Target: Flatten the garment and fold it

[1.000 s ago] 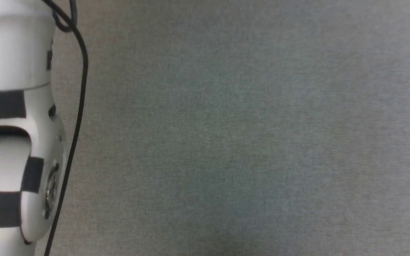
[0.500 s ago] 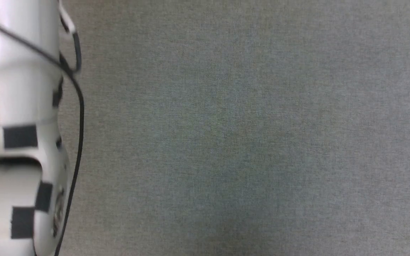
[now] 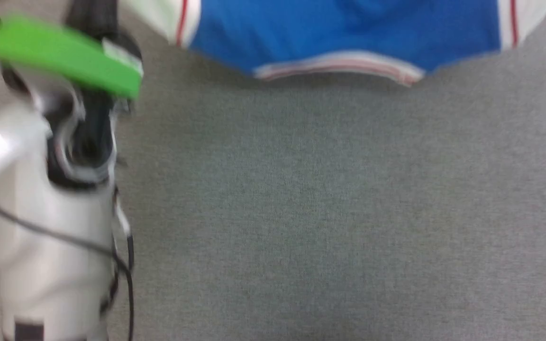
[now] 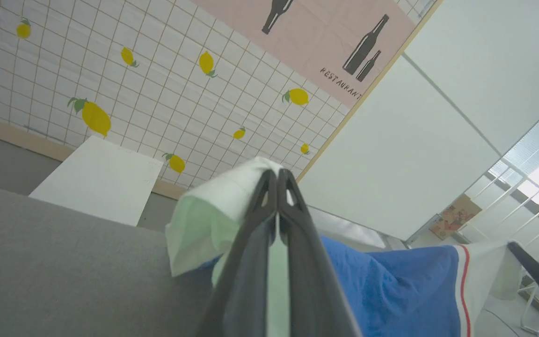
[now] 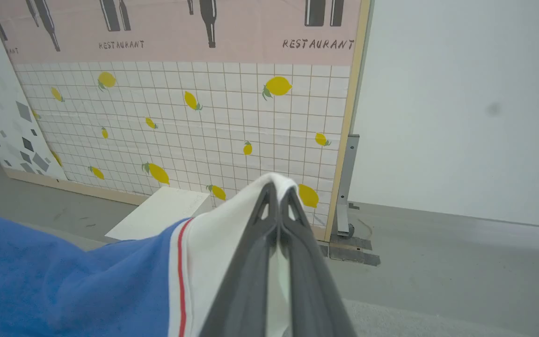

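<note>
The garment (image 3: pixel 344 33) is a blue shirt with white sleeves and thin red stripes. It spans the top of the head view, and its white-and-red trimmed edge curves over the grey table (image 3: pixel 325 213). My left gripper (image 4: pixel 277 175) is shut on one white sleeve (image 4: pixel 213 206), with the blue body (image 4: pixel 391 281) stretching off to the right. My right gripper (image 5: pixel 279 187) is shut on the other white sleeve (image 5: pixel 222 243), with blue cloth (image 5: pixel 40 281) trailing left. The left arm (image 3: pixel 50 251) is blurred at the head view's left edge.
A blurred green strip (image 3: pixel 59 54) crosses the top of the left arm. Beyond the table stand a lemon-patterned tile wall (image 5: pixel 180 121), a white block (image 4: pixel 96 180) on the floor and a plain white wall (image 5: pixel 461 107). White railings (image 4: pixel 522 196) show at the far right.
The head view has shifted, so the camera has moved. The garment's trimmed edge now shows at its top. The wrist end of the left arm shows where only forearm was.
</note>
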You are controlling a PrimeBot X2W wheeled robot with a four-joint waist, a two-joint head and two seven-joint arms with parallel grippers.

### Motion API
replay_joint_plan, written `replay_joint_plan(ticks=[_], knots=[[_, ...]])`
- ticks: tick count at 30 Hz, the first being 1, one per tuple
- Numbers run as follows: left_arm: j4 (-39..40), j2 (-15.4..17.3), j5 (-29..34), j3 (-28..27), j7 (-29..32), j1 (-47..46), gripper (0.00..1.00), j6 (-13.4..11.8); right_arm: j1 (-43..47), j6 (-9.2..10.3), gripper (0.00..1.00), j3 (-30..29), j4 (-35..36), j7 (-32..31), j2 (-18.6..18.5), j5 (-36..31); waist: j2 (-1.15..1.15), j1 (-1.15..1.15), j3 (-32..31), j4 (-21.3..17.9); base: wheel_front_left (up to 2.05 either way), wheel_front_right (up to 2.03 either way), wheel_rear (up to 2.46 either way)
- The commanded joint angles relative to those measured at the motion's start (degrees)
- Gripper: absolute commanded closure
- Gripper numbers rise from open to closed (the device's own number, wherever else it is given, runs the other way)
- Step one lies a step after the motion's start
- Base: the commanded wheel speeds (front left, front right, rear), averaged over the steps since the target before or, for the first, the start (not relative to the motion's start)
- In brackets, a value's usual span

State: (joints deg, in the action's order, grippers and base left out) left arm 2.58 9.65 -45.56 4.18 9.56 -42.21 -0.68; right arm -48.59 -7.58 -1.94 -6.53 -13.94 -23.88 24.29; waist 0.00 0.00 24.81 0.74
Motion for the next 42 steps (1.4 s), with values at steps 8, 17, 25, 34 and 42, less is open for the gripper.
replay_joint_plan(ticks=[8, 17, 25, 34, 42], knots=[[10.1, 1.1, -2.1, 1.8, 4.7, 20.9, 1.00, -2.2, 21.3, 0.09, 1.00, -8.9, 13.6, -5.3, 7.6, -0.1, 0.00, 0.00, -11.7, 0.3, 0.00, 0.00, 0.00], [18.3, 1.6, -4.1, 1.7, 6.5, 36.8, 1.00, -4.4, 39.8, 0.09, 1.00, -15.2, 25.0, -8.5, 16.9, -0.9, 0.00, 0.00, -18.3, -0.4, 0.00, 0.00, 0.00], [23.4, 1.7, -5.6, 1.5, 7.5, 48.9, 1.00, -6.2, 50.3, 0.09, 1.00, -18.8, 31.8, -10.4, 20.5, -0.6, 0.00, 0.00, -22.6, -1.0, 0.00, 0.00, 0.00], [27.2, 2.2, -5.7, 1.9, 7.6, 58.6, 1.00, -6.9, 60.6, 0.09, 1.00, -22.6, 33.0, -8.9, 21.0, 5.9, 0.00, 0.00, -23.2, -0.7, 0.00, 0.00, 0.00], [23.3, 1.3, -1.6, 4.5, 5.3, 59.4, 1.00, -7.2, 65.4, 0.09, 1.00, -20.3, 25.0, -6.0, 21.0, 5.0, 0.00, 0.00, -20.4, -0.4, 0.00, 0.00, 0.00]])
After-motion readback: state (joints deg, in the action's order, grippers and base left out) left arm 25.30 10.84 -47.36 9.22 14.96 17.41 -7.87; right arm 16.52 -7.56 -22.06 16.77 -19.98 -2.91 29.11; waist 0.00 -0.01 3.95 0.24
